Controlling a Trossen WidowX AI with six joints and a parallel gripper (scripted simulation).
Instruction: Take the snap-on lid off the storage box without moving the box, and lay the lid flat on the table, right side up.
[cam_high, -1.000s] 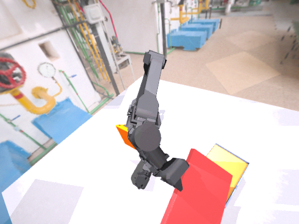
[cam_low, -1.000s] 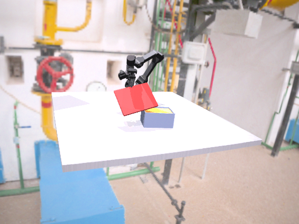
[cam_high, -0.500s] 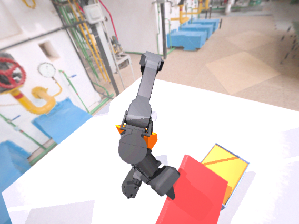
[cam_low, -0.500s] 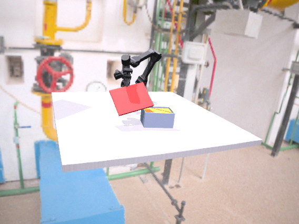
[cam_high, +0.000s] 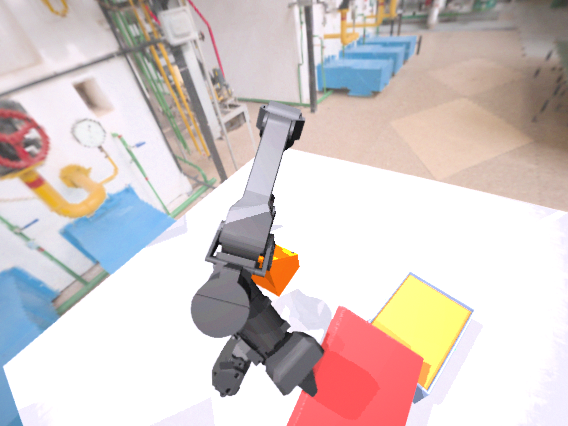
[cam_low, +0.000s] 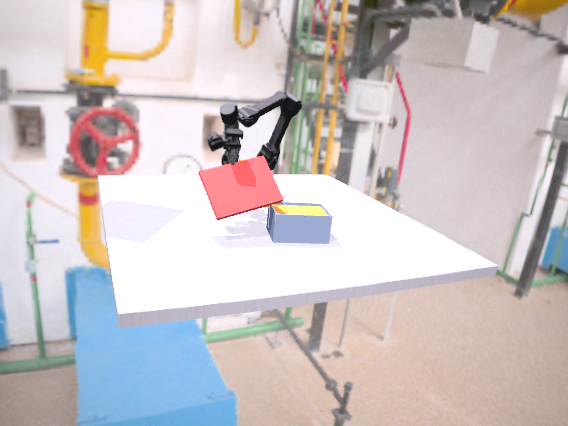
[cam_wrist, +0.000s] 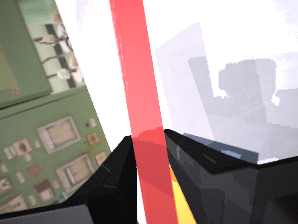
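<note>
Above the worktop, toward its far side in the exterior view: gripper hangs in the air pinching one edge of the red lid
Fingers: clamped on the lid's edge, one dark finger on each side of the red strip in the wrist view, plate between them
Lid: red flat rectangular plate, off the box, clear of the table, tilted steeply with its free corner lower than the gripped edge; a darker red patch shows near the held edge
Lid position: up and to the left of the box in the exterior view, its lower right corner overlapping the box's near-left top corner in that view; whether it touches the box cannot be told
Lid in top view: lid covers the box's near end, gripper at its left edge
Box: grey-blue storage box sits flat on the white table, roughly mid-worktop, slightly toward the right edge in the exterior view; open top shows yellow inside
Box in top view: storage box, yellow interior exposed, an orange bit visible at the corner next to the lid
Orange block: on the table behind the arm in the top view, partly hidden by the wrist link, well apart from the box
Arm: dark grey, reaches from the far edge of the worktop, elbow high, wrist bent down to the lid
Shadows: grey shadow of lid and arm on the table left of the box
</note>
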